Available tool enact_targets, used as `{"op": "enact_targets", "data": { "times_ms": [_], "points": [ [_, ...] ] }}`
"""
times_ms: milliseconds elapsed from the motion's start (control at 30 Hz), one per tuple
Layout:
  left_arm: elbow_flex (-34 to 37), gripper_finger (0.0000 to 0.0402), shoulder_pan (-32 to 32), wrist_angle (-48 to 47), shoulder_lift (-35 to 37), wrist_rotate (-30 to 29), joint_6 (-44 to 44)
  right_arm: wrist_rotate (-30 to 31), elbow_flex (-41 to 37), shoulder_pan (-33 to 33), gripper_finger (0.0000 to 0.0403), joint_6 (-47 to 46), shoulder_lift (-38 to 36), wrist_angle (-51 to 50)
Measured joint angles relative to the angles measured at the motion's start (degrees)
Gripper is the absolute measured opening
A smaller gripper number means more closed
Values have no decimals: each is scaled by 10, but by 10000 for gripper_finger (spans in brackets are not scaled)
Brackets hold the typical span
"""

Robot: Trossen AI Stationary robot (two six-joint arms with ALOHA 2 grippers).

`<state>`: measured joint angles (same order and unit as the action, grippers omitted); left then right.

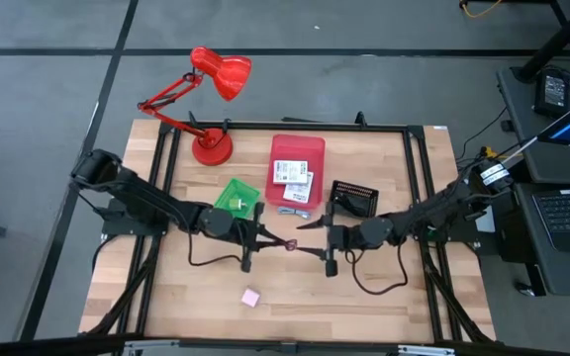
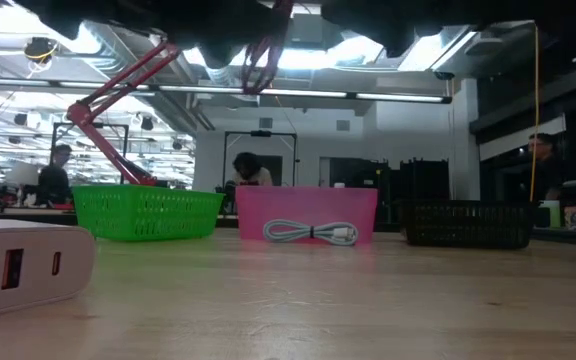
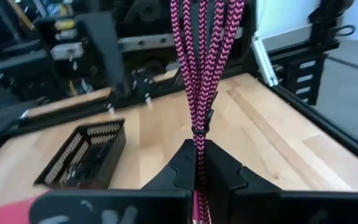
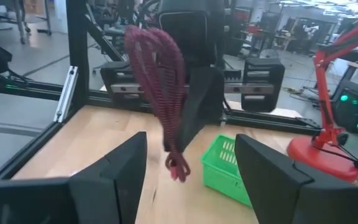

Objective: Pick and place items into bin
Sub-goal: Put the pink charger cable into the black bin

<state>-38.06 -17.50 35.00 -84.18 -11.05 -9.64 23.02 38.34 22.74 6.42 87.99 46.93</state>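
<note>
The left claw (image 1: 265, 237) pinches a looped pink-and-black braided cord (image 1: 287, 243) above the middle of the wooden tabletop (image 1: 384, 297), facing the spread right claw (image 1: 310, 224), and the upright loops may snag there or miss the pink plastic bin (image 1: 296, 148).

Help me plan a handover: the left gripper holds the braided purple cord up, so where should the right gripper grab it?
Grip the free upright loops of the purple cord, above the left gripper, whose fingers are clamped on its other end. The right gripper is open and faces it, so probably come straight in along the table's length: the strands stand bunched in mid-air above the left fingertips.
</note>
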Motion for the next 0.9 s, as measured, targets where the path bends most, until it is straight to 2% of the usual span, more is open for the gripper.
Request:
{"op": "enact_targets", "data": {
  "times_ms": [433, 633, 733, 900],
  "points": [
    [-20, 8, 50, 56, -56, 49, -15, -64, 0, -31, 225, -18, 0, 13],
    [-44, 8, 70, 61, -81, 80, -26, -64, 0, -31, 223, -14, 0, 12],
    [-47, 8, 76, 60, -87, 93, -27, -64, 0, -31, 205, -14, 0, 9],
    [-47, 8, 76, 59, -87, 91, -36, -64, 0, -31, 144, -10, 0, 4]
  ]
}}
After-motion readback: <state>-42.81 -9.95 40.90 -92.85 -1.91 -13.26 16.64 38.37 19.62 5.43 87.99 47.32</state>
